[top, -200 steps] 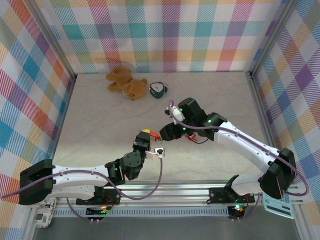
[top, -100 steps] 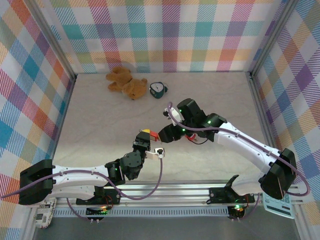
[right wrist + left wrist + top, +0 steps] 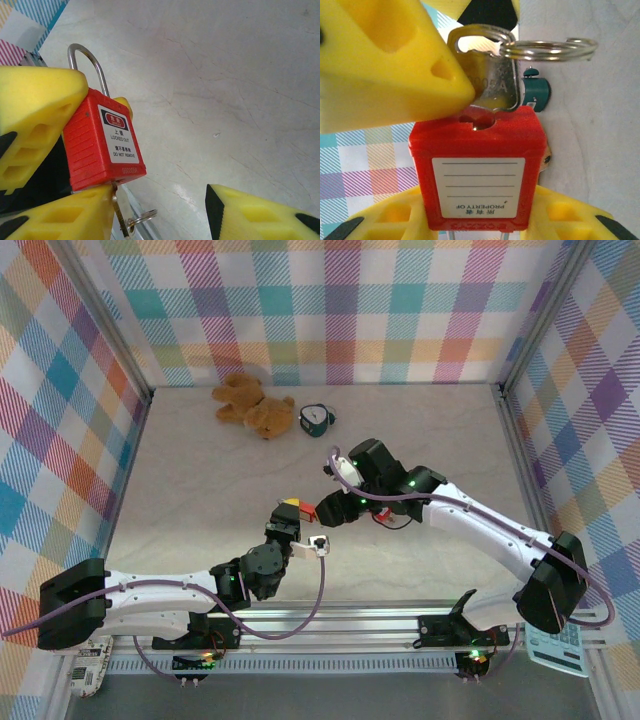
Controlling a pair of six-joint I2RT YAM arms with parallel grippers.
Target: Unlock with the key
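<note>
- Pincers meet over the pale worktop in the top view. The left pincer carries a small red plastic padlock. The right pincer faces it from the right and is the nearer one to the keyhole end.
- Left wrist view: the left pincer is clamped narrow on the padlock's body, keyhole end up. A slim silvery metal key on a wire split ring sits blade-down in the keyhole, its long axis in line with the lock. A yellow finger of the right pincer overlaps its head.
- Right wrist view: the right pincer stands half open, holding nothing. The key hangs just beside one finger, with the other well apart. The next move probably calls for closing on the head and twisting about that axis.
</note>
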